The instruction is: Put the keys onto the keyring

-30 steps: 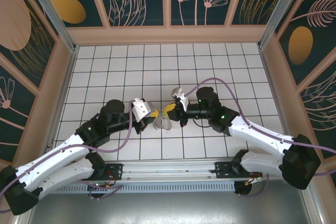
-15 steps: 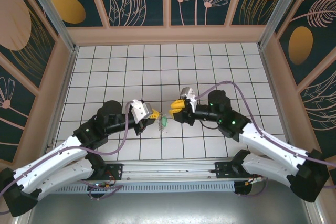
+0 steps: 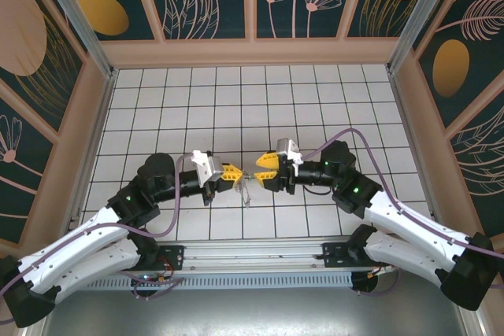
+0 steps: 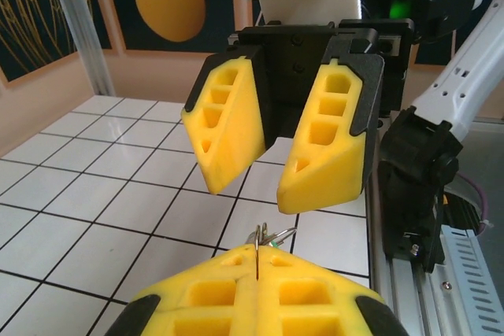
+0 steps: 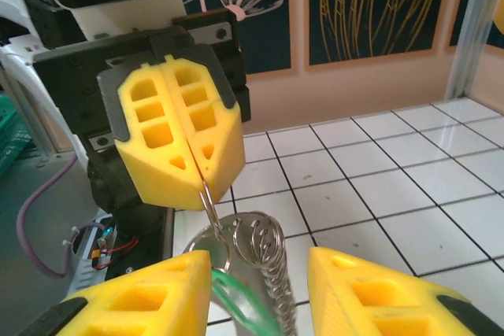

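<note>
No lettering, label, brand or number seems readable on anything here.

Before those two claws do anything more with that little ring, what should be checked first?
1. Is the left claw shut on the keyring? Ok.
2. Is the right claw open and facing the left claw? Ok.
3. Does the keyring hang inside the right claw's opening? Ok.
4. Are the two claws apart, not touching? Ok.
5. Is the green key threaded onto the keyring? Cannot tell; it hangs right beside it.
</note>
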